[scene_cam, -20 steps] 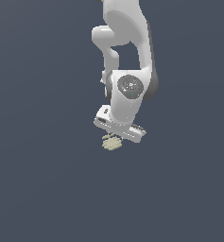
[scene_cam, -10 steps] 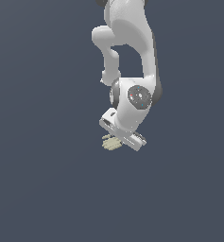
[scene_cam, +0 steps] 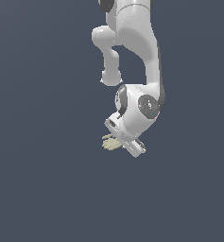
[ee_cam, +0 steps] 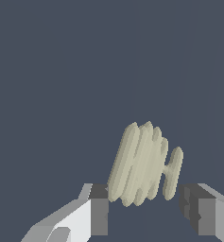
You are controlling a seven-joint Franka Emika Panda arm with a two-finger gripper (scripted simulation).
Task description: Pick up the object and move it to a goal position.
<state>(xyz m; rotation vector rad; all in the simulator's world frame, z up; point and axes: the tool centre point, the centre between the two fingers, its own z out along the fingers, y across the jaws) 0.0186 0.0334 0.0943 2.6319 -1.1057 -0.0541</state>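
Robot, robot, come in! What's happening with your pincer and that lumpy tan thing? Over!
Pincer open, fingers either side of the lumpy tan object. One pad touching or nearly, the other apart. Not gripped yet. Nothing in the way.

Matt, ridged beige object [ee_cam: 142, 165]

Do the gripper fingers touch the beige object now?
Cannot tell. In the wrist view the object sits between the gripper fingers; one meets its outline, the other shows a gap.
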